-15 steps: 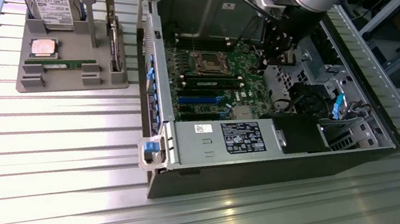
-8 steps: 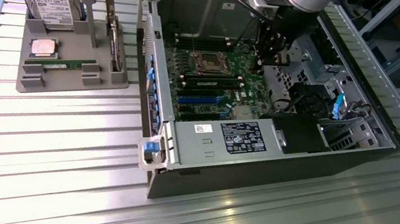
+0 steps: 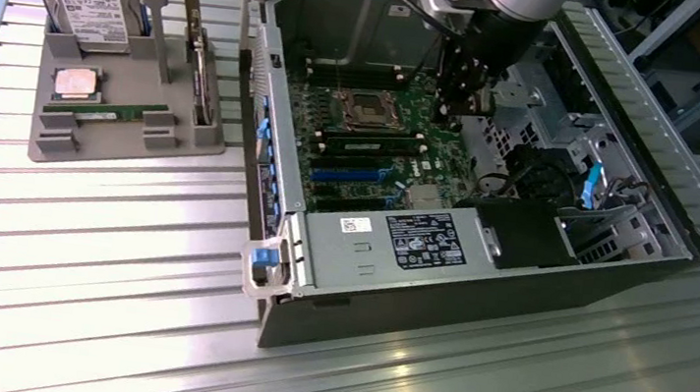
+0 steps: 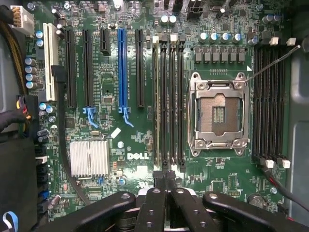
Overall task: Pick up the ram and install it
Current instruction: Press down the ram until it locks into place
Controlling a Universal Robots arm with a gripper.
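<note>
RAM stick (image 3: 106,110) lies flat in the grey holder tray (image 3: 52,147) on the exterior view's left — just below the square silver CPU (image 3: 77,83), with a labelled hard drive (image 3: 86,0) upright behind. Inside the open computer case (image 3: 444,296), the motherboard (image 4: 120,67) reads "DELL" in white. Gripper (image 4: 164,178), fingers pressed together and holding nothing, points down over the memory slots (image 4: 168,96) beside the empty CPU socket (image 4: 218,113).
</note>
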